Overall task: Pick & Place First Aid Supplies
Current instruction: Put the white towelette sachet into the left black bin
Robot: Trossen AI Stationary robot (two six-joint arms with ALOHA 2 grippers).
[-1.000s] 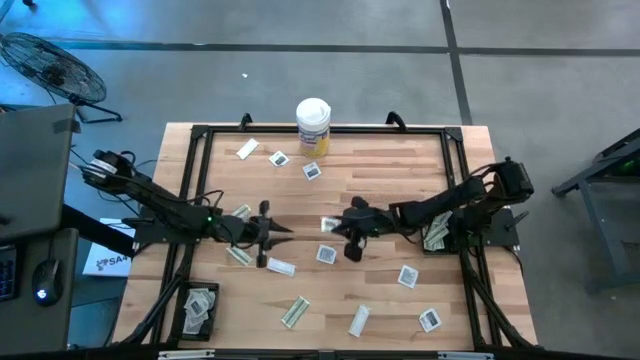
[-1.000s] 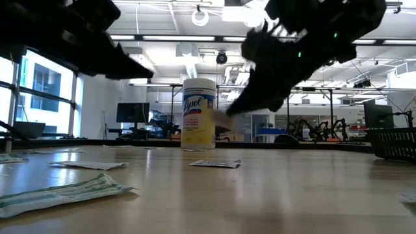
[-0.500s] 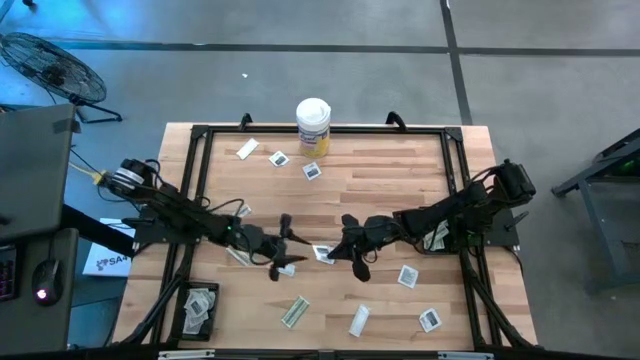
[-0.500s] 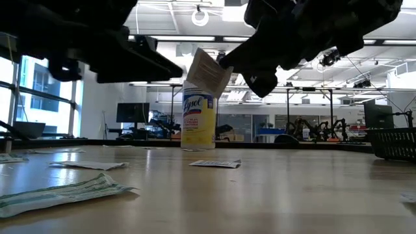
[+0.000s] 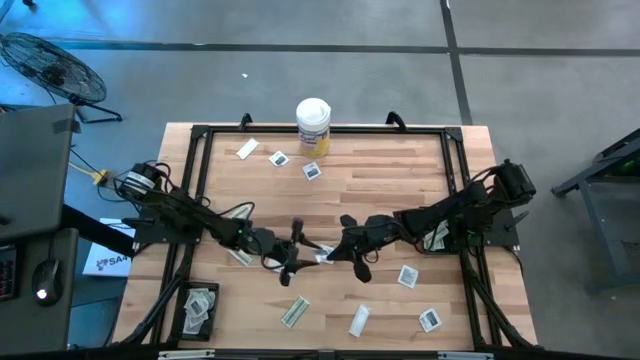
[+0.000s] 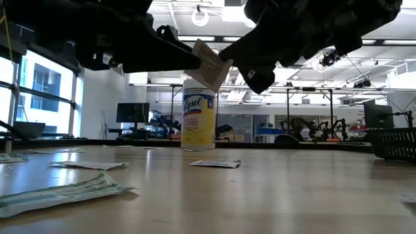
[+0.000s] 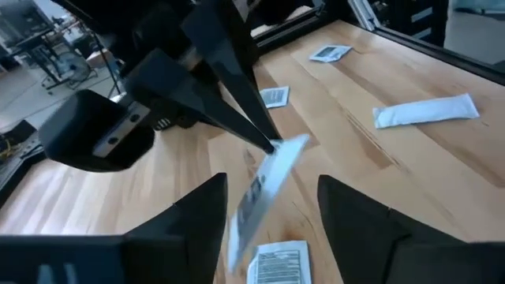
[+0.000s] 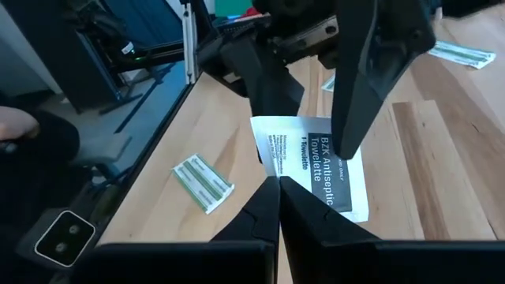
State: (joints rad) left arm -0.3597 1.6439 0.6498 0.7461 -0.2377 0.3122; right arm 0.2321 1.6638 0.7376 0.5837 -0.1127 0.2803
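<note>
Since the earlier frame the left gripper [image 5: 300, 250] has moved toward the table's middle, meeting the right gripper [image 5: 338, 249] above the wooden table [image 5: 380, 180]. The right gripper's jaws are clenched on one edge of a white towelette packet [image 8: 316, 166], held in the air between the two arms. The left gripper's fingers [image 7: 197, 229] are spread, one on either side of the packet without pressing it. Other packets lie scattered on the table, among them a pale-green wrapper [image 5: 294, 312] and a square sachet [image 5: 407, 276]. A canister [image 5: 313, 125] stands at the far edge.
</note>
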